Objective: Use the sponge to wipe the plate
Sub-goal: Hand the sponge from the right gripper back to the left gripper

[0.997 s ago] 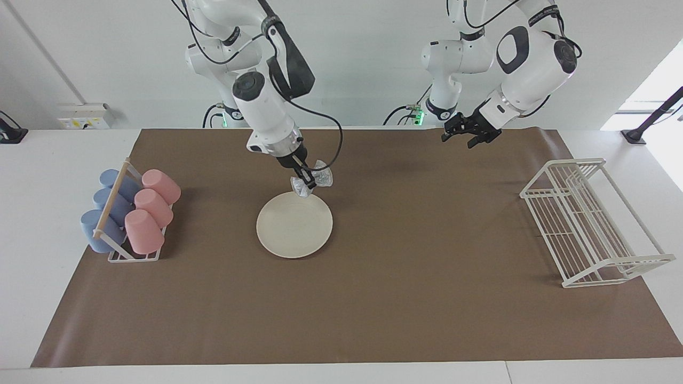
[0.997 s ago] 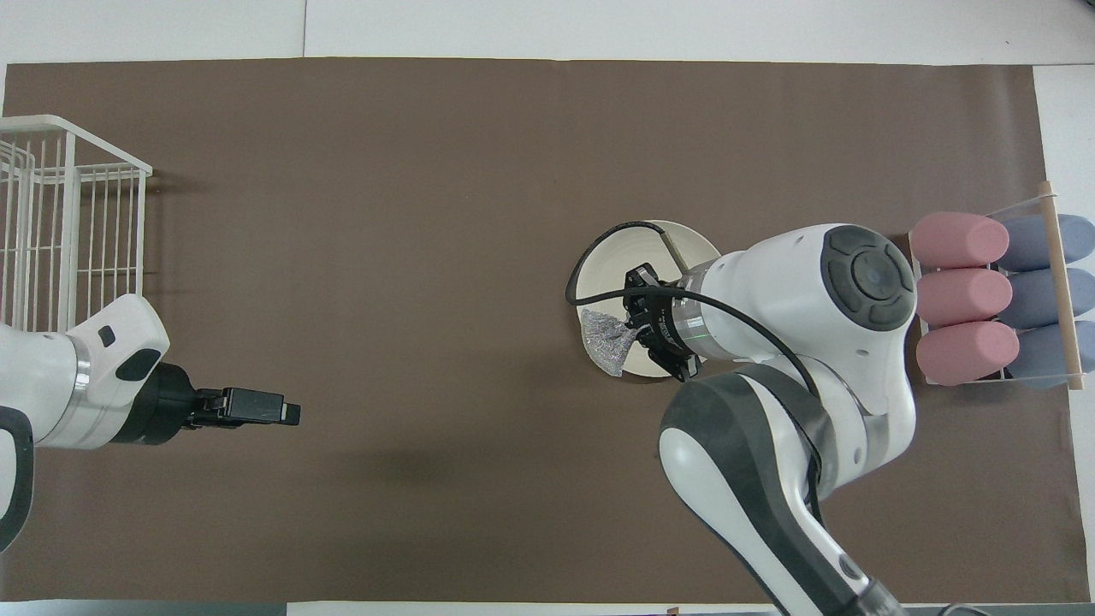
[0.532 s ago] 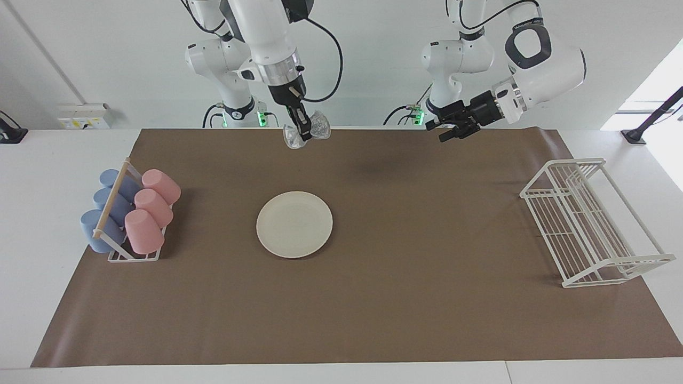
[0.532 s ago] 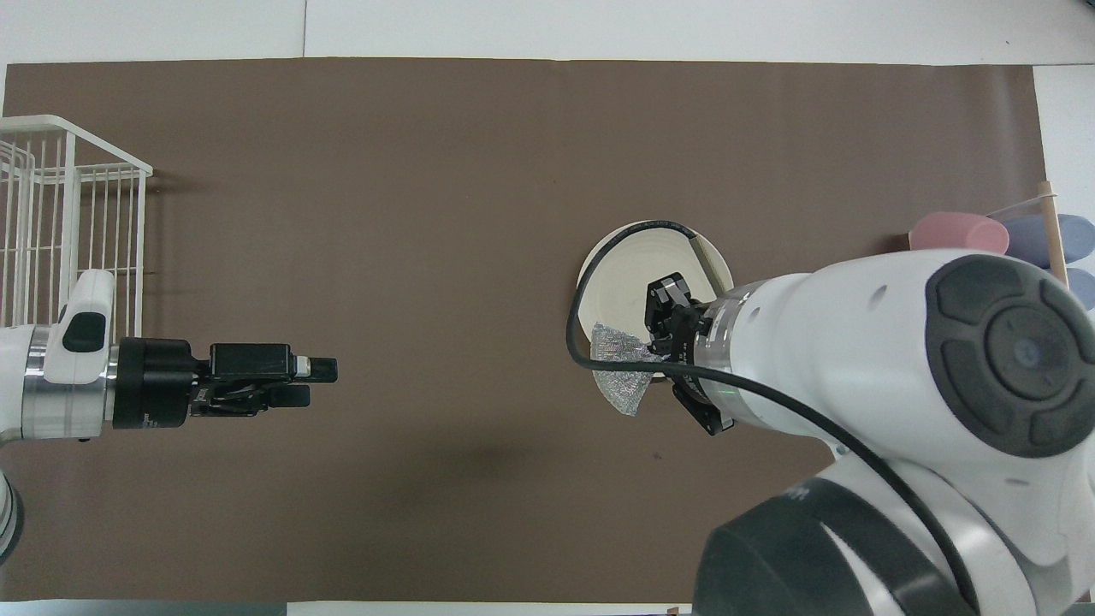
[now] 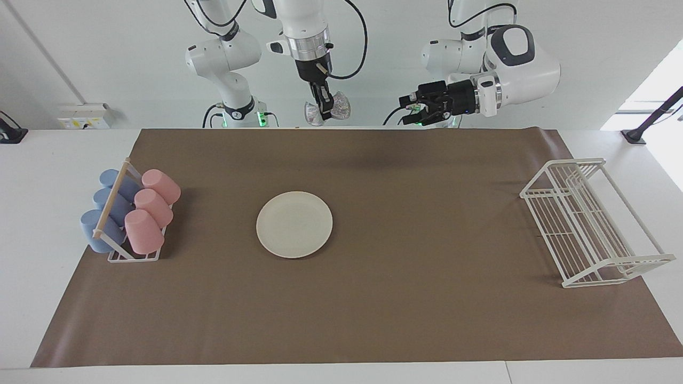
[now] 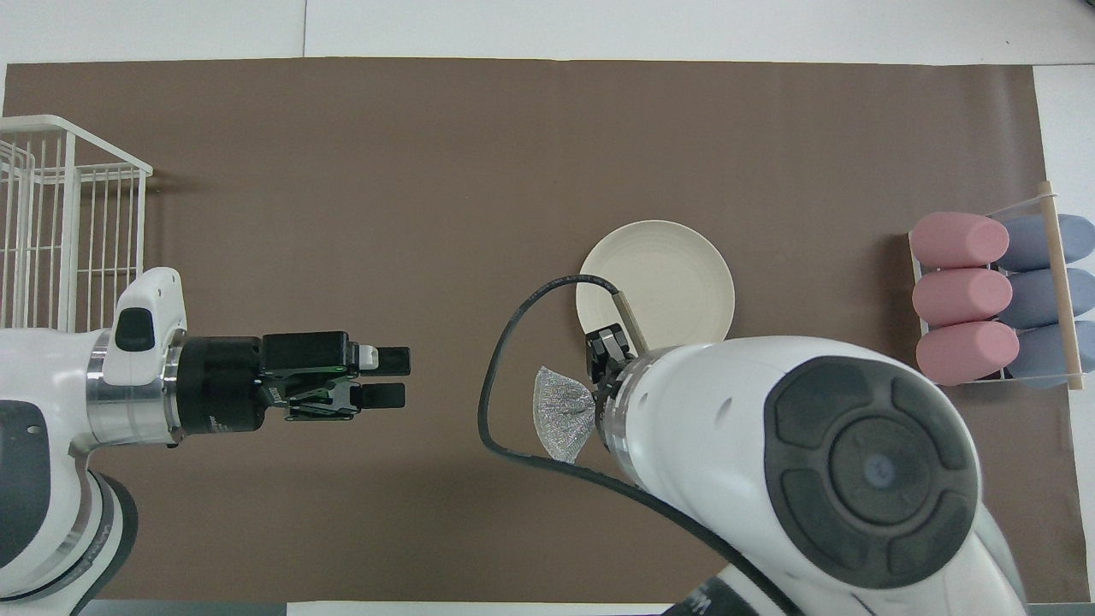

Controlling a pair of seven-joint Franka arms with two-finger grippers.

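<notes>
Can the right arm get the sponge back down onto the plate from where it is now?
Probably yes. The right hand, shut on the sponge, hangs high near the robots' edge of the mat. The plate lies bare, with nothing on or over it. The left hand is moving, open, toward the right hand.

- One camera sits high up across the table and looks back at the two robots. The robots stand at the top of its picture. It is far enough away to show the whole brown mat [image 5: 373, 298].
- The other camera sits high above the robots' own end and looks forward and steeply down. The arms come in from the bottom and look very big, because they are close to it.
- The two views are half a turn apart, so the sides swap.
- Both views show the brown mat, the plate [image 5: 294, 224] [image 6: 676, 274], the cup rack [image 5: 133, 256] [image 6: 1061, 282] and the white wire rack [image 5: 592, 224] [image 6: 60, 222].
</notes>
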